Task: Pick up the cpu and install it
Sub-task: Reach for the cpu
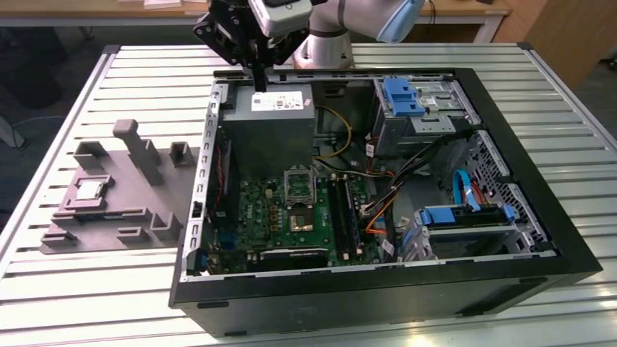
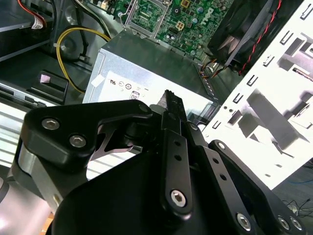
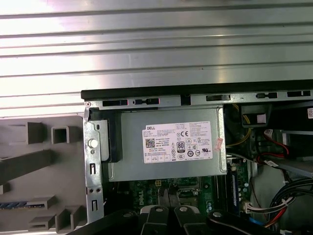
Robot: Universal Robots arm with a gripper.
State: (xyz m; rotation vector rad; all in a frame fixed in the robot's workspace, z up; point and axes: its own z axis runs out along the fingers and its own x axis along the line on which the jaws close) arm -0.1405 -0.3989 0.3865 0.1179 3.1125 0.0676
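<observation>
The cpu (image 1: pixel 89 190) is a small silver square lying flat in a recess of the grey fixture (image 1: pixel 121 199), on the exterior view's left, outside the open computer case (image 1: pixel 386 289). My gripper (image 1: pixel 260 81) hangs far from it, over the case's back edge, just above the grey power supply box (image 1: pixel 274 123). Its black fingers (image 2: pixel 172 105) stand together, shut, with nothing between them. The metal socket (image 1: pixel 299 182) sits on the green motherboard (image 1: pixel 289 217) below the power supply. In the first wrist view the fingers (image 3: pixel 157 216) point over the labelled box (image 3: pixel 171 144).
The case rests on a slatted metal table (image 1: pixel 87 296). Inside it are blue-topped drive cages (image 1: pixel 403 97), a second drive bay (image 1: pixel 463 217) and loose cables (image 1: pixel 391 195). The fixture has upright posts (image 1: pixel 140 148). A wooden bench edge (image 1: pixel 97 11) runs behind.
</observation>
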